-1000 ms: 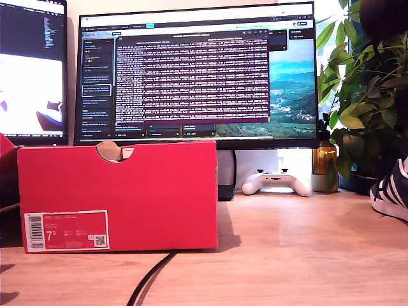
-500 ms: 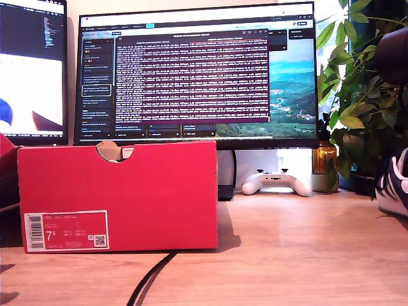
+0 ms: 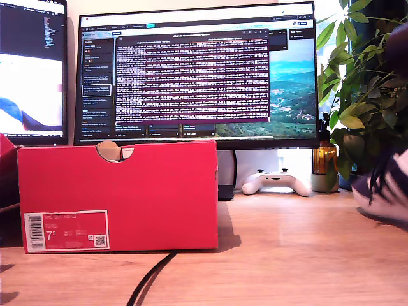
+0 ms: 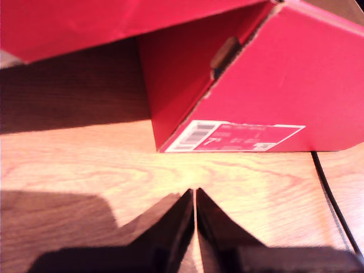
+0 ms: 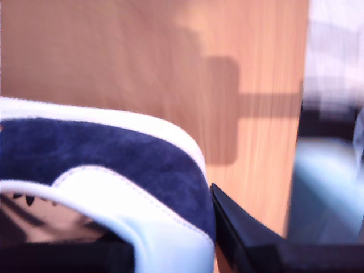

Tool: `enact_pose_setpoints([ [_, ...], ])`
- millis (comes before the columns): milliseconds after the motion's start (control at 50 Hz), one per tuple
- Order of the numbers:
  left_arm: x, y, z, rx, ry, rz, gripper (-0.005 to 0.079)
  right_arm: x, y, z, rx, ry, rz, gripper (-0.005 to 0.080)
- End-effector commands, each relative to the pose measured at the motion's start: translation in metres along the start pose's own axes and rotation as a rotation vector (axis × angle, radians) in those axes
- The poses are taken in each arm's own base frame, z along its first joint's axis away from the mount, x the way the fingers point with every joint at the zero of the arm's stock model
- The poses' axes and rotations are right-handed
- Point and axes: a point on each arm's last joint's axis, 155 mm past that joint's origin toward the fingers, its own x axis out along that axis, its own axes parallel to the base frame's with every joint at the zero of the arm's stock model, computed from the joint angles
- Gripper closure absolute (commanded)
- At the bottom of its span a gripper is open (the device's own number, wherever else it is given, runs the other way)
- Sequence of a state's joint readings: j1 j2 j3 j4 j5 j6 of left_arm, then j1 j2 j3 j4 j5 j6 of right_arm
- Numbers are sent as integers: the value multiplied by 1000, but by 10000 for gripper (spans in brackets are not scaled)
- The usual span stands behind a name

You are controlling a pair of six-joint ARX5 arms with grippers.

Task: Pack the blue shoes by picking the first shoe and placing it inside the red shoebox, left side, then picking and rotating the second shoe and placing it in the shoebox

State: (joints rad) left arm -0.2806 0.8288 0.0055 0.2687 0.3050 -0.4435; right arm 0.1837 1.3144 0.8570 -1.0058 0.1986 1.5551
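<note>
The red shoebox [image 3: 118,194] stands on the desk at the exterior view's left, with its white label [image 3: 66,230] low on the front; the first wrist view shows its corner [image 4: 250,96]. My first gripper [image 4: 194,196] hovers low over the desk in front of that corner, shut and holding nothing. One blue shoe [image 3: 382,191] shows blurred at the exterior view's right edge. My second gripper [image 5: 170,239] is shut on that shoe's heel [image 5: 114,165], with one black finger [image 5: 244,239] outside the navy suede and white tab. No other shoe shows.
A black cable [image 3: 150,277] runs from under the box toward the desk's front edge. Behind stand two monitors [image 3: 197,73], a white game controller [image 3: 276,182], an amber jar [image 3: 325,167] and a leafy plant [image 3: 360,83]. Bare wooden desk [image 3: 287,255] lies between box and shoe.
The shoe at the exterior view's right edge has shifted leftward into view and is now motion-blurred. The dark arm above it has moved. The box has stayed put.
</note>
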Motion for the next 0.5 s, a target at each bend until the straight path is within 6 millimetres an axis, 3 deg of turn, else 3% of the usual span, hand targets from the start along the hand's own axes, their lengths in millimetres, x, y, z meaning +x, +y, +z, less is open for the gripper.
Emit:
enact_pose_setpoints([
  [0,0,5,-13,-1,23,8,764,-35,37,17,-148,-64,158,765],
  [120,0,5,-13,-1,23,8,764,-65,60,29,-361,-130,251,765],
  [140,0,5,-13,-1,23,8,764,-72,65,30,-491,-153,262,765],
  [240,0,5,-13,-1,23,8,764,-105,87,36,-704,-220,338,765],
  [480,0,5,-13,-1,23,8,764,-185,135,38,-1174,-422,534,765],
])
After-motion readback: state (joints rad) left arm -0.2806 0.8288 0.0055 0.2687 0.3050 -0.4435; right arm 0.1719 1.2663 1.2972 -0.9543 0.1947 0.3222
